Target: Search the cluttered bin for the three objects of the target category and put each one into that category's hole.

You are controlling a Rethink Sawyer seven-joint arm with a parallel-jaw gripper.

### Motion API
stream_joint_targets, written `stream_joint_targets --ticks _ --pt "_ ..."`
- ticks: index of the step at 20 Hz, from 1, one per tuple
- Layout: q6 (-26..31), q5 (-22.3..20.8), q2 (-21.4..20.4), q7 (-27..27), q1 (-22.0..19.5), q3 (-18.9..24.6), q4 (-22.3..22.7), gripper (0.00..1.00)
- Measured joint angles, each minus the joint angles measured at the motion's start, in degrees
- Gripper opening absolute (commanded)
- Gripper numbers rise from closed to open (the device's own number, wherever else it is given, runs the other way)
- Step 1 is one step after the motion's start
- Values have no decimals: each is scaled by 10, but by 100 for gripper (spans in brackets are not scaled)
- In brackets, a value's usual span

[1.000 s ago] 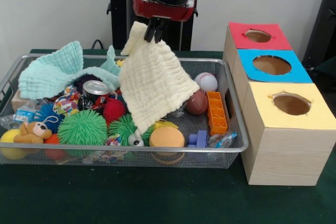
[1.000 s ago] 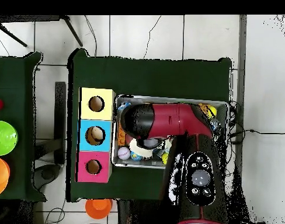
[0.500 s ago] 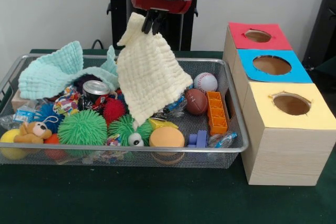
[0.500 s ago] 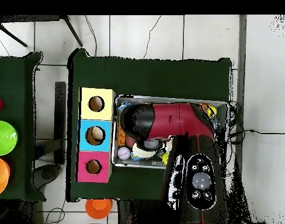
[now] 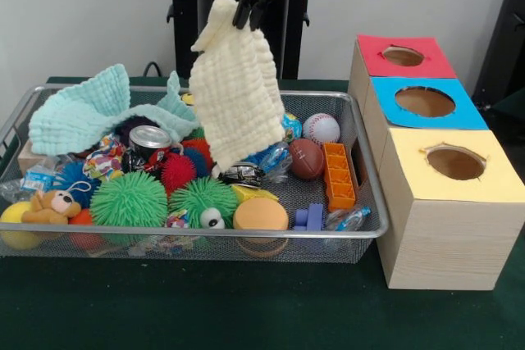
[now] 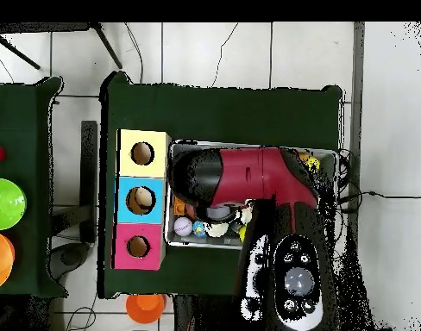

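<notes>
Fingers (image 5: 253,14) clenched on one cream cloth (image 5: 238,96) above one bin (image 5: 361,194); three boxes (image 5: 447,202) beside it

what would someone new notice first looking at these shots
First the pale yellow cloth, pinched at its top corner by the gripper and hanging over the middle of the wire bin, its lower tip down among the toys. Next the bin's clutter: green spiky balls at the front, a mint cloth at the back left. Beside the bin stand three boxes with red, blue and yellow holed tops.

Green table (image 5: 246,317): wire bin (image 5: 361,227), wooden box (image 5: 447,243)
</notes>
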Motion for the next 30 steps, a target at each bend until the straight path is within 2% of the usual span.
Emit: stream_joint_targets --ticks 6,12,15,24,30 --pt "19 0 -20 0 0 11 0 0" --pt "12 8 -28 0 -10 28 5 0" --pt "-17 18 -27 0 -20 38 16 0" --pt "-162 33 -13 0 -50 73 60 0" --pt "-193 34 13 0 -56 86 76 0"
